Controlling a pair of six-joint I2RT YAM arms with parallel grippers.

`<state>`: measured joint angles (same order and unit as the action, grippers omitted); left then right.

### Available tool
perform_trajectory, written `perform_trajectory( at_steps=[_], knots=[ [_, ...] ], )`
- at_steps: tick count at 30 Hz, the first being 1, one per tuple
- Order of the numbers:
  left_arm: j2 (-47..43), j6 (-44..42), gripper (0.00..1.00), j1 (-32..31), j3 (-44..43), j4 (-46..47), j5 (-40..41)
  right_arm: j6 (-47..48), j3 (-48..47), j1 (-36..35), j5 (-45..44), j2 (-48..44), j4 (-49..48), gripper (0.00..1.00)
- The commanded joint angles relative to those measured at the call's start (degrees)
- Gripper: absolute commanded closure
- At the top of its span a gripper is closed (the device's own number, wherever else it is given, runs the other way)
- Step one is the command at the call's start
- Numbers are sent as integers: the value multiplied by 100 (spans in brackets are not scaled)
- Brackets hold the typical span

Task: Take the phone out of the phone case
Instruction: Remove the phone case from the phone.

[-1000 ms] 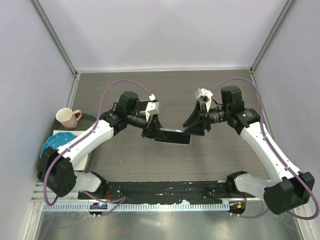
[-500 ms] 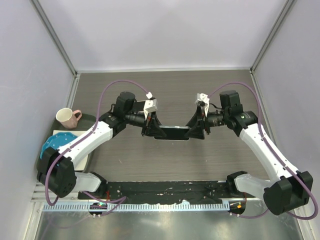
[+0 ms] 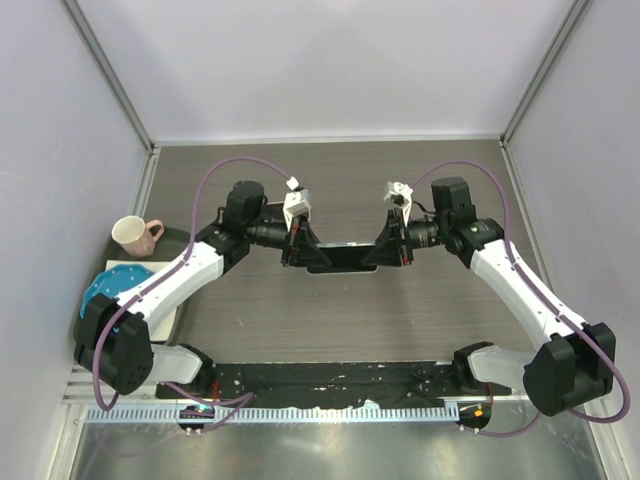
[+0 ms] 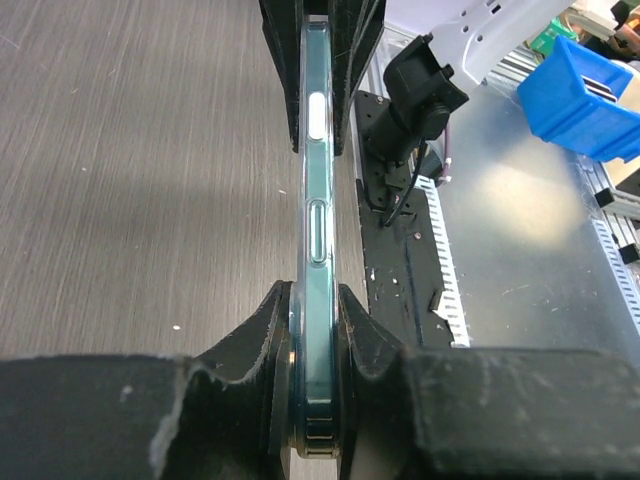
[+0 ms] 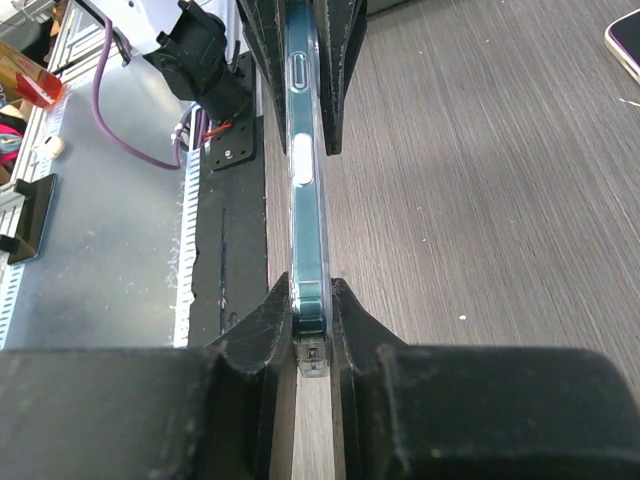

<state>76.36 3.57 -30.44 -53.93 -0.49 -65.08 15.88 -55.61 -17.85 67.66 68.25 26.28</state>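
Both sets of jaws clamped now, one on each short end of the phone case (image 3: pixel 342 258), which spans level btwn them over mid tabletop (image 3: pixel 420 330). Left wrist view: my left fingers (image 4: pixel 262 335) pinch front and back faces, case edge-on, side buttons showing, right jaws gripping the far end. Right wrist view, same story mirrored: right fingers (image 5: pixel 262 330) tight on the near end, teal phone (image 5: pixel 303 215) seated inside the clear shell (not out yet). It's not touching the wood but well above it. Off to my left: pink mug (image 3: pixel 135 235) and a blue dish (image 3: pixel 108 285), well apart from the action.
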Motion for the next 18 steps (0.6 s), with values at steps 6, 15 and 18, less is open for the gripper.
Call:
perform_trajectory(
  at_steps=[6, 15, 18],
  knots=[
    [-130, -990, 52, -112, -162, -478, -506, 1048, -1065, -26, -323, 224, 1352, 99],
    [-42, -1790, 55, -349, -346, -1287, -40, 2049, -1628, -96, -402, 628, 2810, 99],
    [-33, -1772, 57, -384, -381, -1287, -31, 2042, -1654, -131, -411, 620, 2778, 99]
  ],
)
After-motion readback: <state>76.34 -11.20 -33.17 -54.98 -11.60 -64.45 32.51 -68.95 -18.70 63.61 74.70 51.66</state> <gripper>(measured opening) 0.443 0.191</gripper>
